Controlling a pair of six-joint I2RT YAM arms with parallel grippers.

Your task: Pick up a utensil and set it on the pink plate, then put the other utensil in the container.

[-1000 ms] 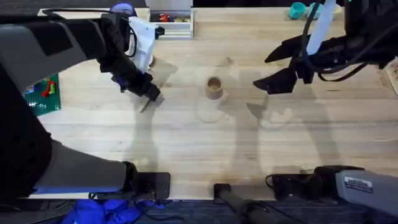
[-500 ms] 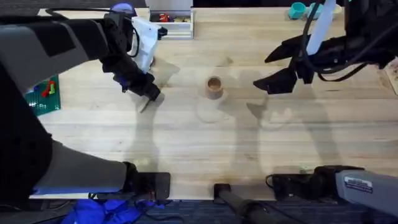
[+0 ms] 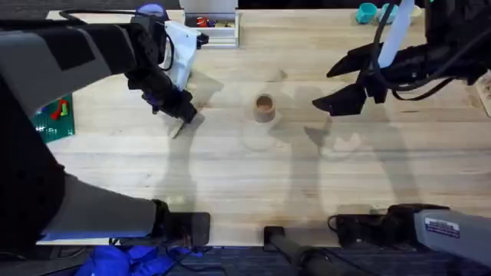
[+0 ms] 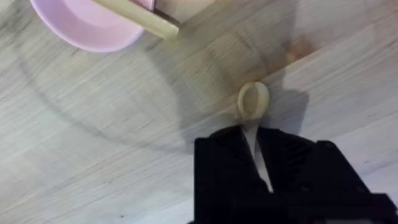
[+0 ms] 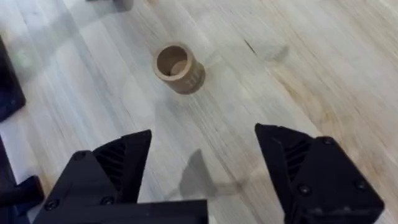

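My left gripper (image 3: 182, 115) (image 4: 258, 163) is shut on the handle of the other utensil, a pale wooden spoon (image 4: 253, 99). The spoon's oval end (image 3: 176, 130) points down close to the table. In the left wrist view the pink plate (image 4: 81, 28) lies a little beyond the spoon, and the wooden utensil (image 4: 140, 18) rests across it. The tan container (image 3: 264, 107) (image 5: 179, 67) stands upright at the table's middle, to the right of the left gripper. Farther right, my right gripper (image 3: 339, 83) (image 5: 202, 168) hovers open above the table, holding nothing.
A white bin (image 3: 211, 27) with small coloured parts sits at the back edge. A green plate of bricks (image 3: 54, 115) lies at the far left. A teal object (image 3: 367, 13) is at the back right. Bare wood spreads in front of the container.
The left gripper has stayed in about the same place and closed on the spoon. The right arm has not moved.
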